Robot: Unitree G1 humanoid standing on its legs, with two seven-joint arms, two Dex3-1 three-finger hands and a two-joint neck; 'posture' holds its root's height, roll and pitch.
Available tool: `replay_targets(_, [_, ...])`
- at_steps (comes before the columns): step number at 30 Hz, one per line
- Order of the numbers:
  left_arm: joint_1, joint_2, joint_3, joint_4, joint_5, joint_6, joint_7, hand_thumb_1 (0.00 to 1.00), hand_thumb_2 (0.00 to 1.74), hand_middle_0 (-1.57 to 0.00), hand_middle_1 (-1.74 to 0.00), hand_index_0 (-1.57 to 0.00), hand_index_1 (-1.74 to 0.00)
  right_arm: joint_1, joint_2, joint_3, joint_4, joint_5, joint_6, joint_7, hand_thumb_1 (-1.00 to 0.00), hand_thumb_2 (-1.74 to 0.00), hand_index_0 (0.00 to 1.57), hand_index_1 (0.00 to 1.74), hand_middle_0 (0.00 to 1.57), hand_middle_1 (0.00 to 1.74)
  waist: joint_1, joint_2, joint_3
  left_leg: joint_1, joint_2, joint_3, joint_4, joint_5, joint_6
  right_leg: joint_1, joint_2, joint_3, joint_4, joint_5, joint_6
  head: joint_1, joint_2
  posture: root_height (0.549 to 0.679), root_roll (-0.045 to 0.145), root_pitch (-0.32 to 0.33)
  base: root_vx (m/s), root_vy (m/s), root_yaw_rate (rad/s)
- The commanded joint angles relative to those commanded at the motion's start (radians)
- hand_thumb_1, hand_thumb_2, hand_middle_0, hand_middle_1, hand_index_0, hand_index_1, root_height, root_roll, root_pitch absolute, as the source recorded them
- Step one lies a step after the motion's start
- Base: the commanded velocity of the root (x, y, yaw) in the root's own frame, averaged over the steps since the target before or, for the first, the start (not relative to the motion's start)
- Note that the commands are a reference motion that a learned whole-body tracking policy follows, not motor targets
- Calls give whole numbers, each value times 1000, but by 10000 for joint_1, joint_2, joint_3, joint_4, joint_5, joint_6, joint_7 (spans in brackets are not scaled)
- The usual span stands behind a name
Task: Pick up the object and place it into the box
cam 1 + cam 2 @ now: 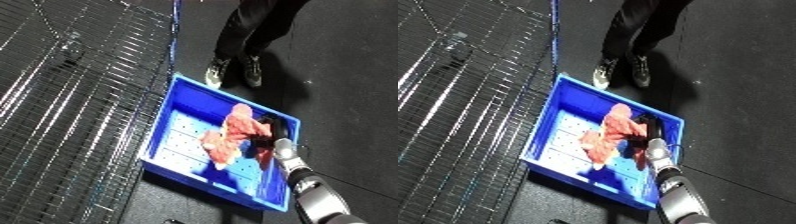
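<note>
Left eye view shows a crumpled pink-red cloth [233, 134] hanging from the right hand over the blue bin's pale perforated bottom. Beside the cloth on the right, the right hand [272, 131] reaches into the bin over the right wall; its black fingers [267, 123] hold the cloth's edge. Around the bin lies dark floor [346, 75], and a metal wire grid [71, 100] sits to its left.

forearm [313, 192]: mine, right side, silver-grey and rounded, with dark bands near the near edge
wrist [284, 150]: pale, whitish, narrower than my forearm
hand [269, 131]: mine, black
</note>
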Motion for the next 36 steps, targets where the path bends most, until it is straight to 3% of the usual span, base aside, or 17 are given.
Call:
replay_targets(6, [111,93,32,-171,108,34,-51,1000,1740,-1570,-1740,-1570,-1740,217,-156,-140,560,-3,73,127,-700,-1218,1099,1218,1099,1218,49,4,-62,14,15,-25,-127,77,-13,76,-9,-46,-124,-15,21,-68,-158,655,112,-119,7,-6,15])
replay_targets(20, [312,204,181,-512,243,28,-52,1000,1740,-1570,-1740,-1570,-1740,635,124,-13,648,-348,144,-8,0,0,0,0,0,0,234,-134,-223,66,56,-92,-340,177,3,177,12,-147,-228,-46,75,-186,-363,656,110,-114,10,-7,31])
replay_targets(29, [424,190,380,-451,186,28,-68,1000,1740,-1570,-1740,-1570,-1740,493,450,296,-115,-341,15,-80,0,0,0,0,0,0,433,-297,-251,47,79,-172,-362,209,16,231,44,-222,-226,-7,91,-768,-407,657,106,-118,5,-5,35])
replay_targets(36, [443,106,622,-326,234,60,-28,1000,1740,-1570,-1740,-1570,-1740,376,1012,865,-1863,-695,-271,-93,0,0,0,0,0,0,610,-510,-234,-20,95,-242,-305,230,30,249,72,-293,-163,13,98,-1991,-347,656,101,-123,-8,-7,54])
